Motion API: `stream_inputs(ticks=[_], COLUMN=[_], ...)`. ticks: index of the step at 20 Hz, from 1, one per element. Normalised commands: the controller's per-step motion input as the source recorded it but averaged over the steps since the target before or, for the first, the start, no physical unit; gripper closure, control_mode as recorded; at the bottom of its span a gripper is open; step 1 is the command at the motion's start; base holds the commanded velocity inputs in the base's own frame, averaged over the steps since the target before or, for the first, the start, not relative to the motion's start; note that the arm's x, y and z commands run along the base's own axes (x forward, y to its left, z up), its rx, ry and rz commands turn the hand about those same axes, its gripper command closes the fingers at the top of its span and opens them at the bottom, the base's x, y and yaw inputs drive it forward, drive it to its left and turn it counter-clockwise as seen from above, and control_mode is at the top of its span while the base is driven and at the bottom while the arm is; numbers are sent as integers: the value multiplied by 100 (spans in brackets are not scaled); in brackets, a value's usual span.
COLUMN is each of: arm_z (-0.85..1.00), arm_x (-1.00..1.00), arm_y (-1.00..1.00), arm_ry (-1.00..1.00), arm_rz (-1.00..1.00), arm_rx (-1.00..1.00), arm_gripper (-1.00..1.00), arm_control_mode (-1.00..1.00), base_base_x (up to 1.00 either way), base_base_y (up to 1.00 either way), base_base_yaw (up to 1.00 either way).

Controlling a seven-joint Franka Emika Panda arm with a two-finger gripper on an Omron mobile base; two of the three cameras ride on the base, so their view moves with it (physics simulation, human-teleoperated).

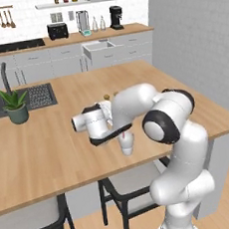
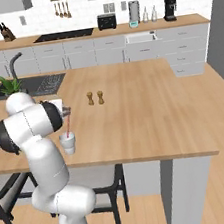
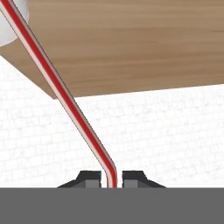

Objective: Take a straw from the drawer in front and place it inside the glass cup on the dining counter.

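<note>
Item 1 — potted plant point(image 1: 14, 104): at roughly 9 o'clock on the dining worktop point(image 1: 64, 142), beside the black sink point(image 1: 20, 101).

Item 2 — gripper point(image 2: 66, 111): hangs above the worktop, a little back from its near edge; the fingers point(image 3: 131, 177) are pinched narrow on the straw point(image 3: 65, 103), gripping it at its bent end in the hand view. In the right base view the straw runs down from the fingers, slightly tilted, with its lower end inside the glass cup point(image 2: 68, 143).

Item 3 — glass cup: upright on the worktop near its front edge, at about 6 o'clock from the gripper. In the left base view the cup point(image 1: 126, 144) stands just under the forearm, partly covered by it.

Item 4 — two brown shakers point(image 2: 95, 97): side by side on the worktop, at about 2 o'clock from the cup, well apart from it.

Item 5 — drawer point(image 1: 98, 49): pulled open in the wall cabinets at 12 o'clock, below the far counter that carries a toaster point(image 1: 57, 31) and a coffee machine point(image 1: 116, 17).
</note>
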Motion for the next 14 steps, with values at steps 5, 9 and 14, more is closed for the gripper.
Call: stream_inputs(ticks=[5, 9, 14], arm_z=[-32, -14, -1], arm_x=[32, -16, -75], arm_y=[1, 0, -1], arm_ry=[0, 0, 0], arm_rz=[0, 0, 0], arm_rx=[-2, 0, 0], arm_gripper=[100, 100, 100], arm_control_mode=[-100, -100, -100], base_base_x=[0, 0, 0], base_base_y=[0, 0, 0], base_base_yaw=[0, 0, 0])
